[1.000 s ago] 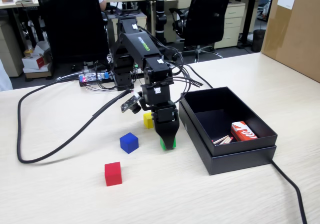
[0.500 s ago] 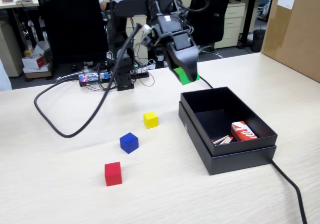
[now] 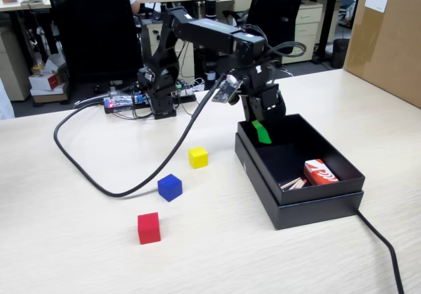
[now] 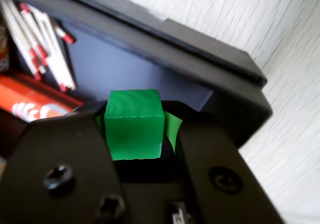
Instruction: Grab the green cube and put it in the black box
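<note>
Items are being listed from the left of the fixed view to the right, each placed against the black box [image 3: 299, 175].

- Red cube [image 3: 148, 227]: sitting on the table [image 3: 66, 241], well to the left of the box and nearest the camera.
- Blue cube [image 3: 170, 187]: lying left of the box, a little behind the red one.
- Yellow cube [image 3: 198, 157]: resting left of the box, the closest of the three to its wall but apart from it.
- Black cable [image 3: 99, 175]: looping across the table left of the box, passing behind the blue cube.
- Gripper [image 3: 262, 131]: hanging over the back left corner of the box, its green tip showing just inside the wall line.
- Green cube [image 4: 134, 124]: being clamped between the jaws in the wrist view, with the box floor and wall below it.
- Matchsticks [image 3: 291, 184]: lying on the box floor near the front.
- Red-and-white carton [image 3: 320, 172]: lying on the box floor, front right.

Progress, as judged: the grab and the carry appear done, the cube being held over the box. What looks to be left is opening the jaws so that it drops inside.
</note>
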Available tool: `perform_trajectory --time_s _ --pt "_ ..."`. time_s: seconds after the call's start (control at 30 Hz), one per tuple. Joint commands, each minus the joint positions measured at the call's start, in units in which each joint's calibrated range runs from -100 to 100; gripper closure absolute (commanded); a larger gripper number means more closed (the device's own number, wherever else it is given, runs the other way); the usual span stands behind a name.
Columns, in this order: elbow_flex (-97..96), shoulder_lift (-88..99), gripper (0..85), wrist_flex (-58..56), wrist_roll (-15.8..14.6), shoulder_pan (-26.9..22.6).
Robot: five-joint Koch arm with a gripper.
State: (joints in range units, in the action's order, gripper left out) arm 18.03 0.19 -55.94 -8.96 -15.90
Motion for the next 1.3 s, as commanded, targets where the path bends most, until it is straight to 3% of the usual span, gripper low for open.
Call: perform_trajectory --time_s 0.0,0.13,0.23,0.37,0.43,0.6,0.67,0.73,0.97,1.27 --pt "5.54 -0.60 84.7 -0.26 0.15 0.24" --pt "5.36 -3.81 84.7 -0.26 0.15 0.20" --pt "4.64 -5.64 72.1 -0.26 0.15 0.20" --pt "4.55 -6.45 69.7 -0.26 0.15 0.15" --pt "3.91 -6.68 58.1 -0.26 0.20 0.15" --pt "3.55 -5.99 56.1 -0.26 0.34 0.20" --pt "2.73 -4.27 43.2 -0.26 0.44 0.24" --pt "1.92 -0.60 37.6 -0.26 0.39 0.34" --pt "2.28 23.27 37.6 -0.26 0.29 1.86" --pt "-12.59 52.30 37.8 1.04 4.44 6.74"
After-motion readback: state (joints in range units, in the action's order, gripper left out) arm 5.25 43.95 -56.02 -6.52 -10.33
